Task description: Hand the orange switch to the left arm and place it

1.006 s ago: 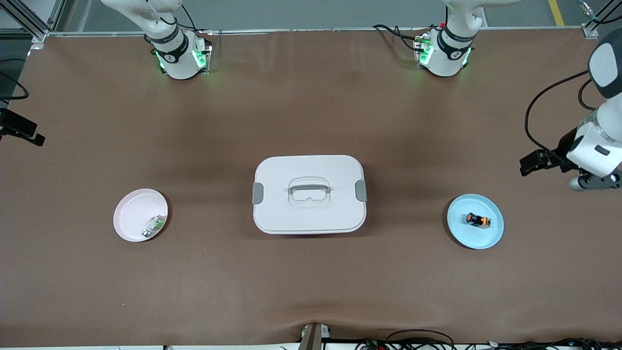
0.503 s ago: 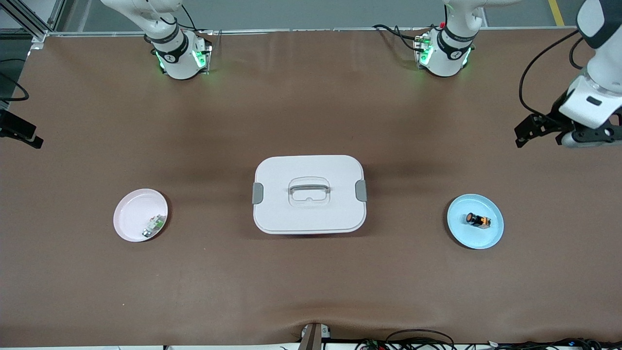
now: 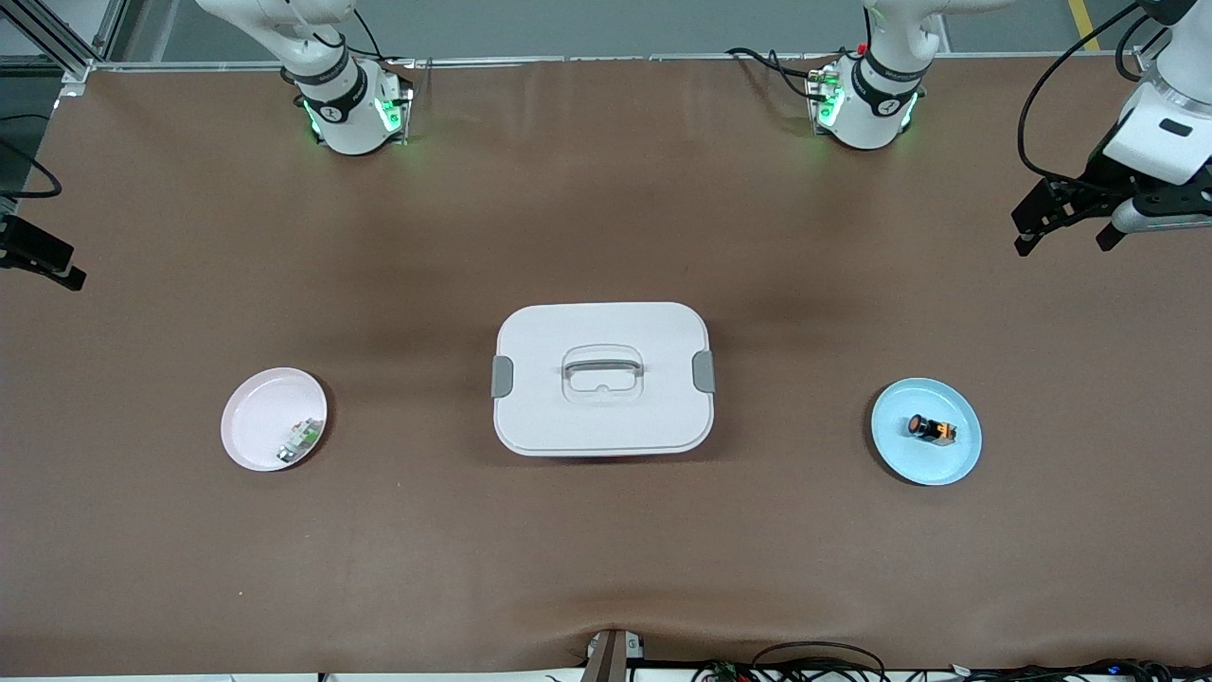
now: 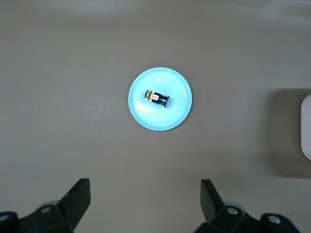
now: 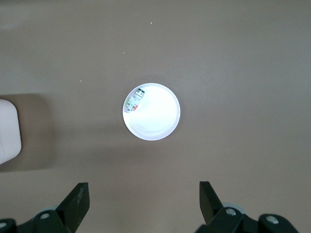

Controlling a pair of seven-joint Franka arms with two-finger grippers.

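At the right arm's end of the table a pink plate (image 3: 256,426) holds a small greenish-white part (image 3: 301,439). The right gripper (image 5: 141,204) hangs high over it, jaws spread wide, empty. The white lidded box (image 3: 602,379) sits mid-table. The orange switch (image 3: 930,428) lies on a blue plate (image 3: 900,450) toward the left arm's end. The left gripper (image 3: 1065,227) is up over the table there, wide open, holding nothing.

On the brown worktop (image 3: 606,568) a pale pink plate (image 3: 258,417) holding a small greenish-white part (image 3: 300,439) sits toward the right arm's end, and a light blue plate (image 3: 933,464) sits toward the left arm's end.
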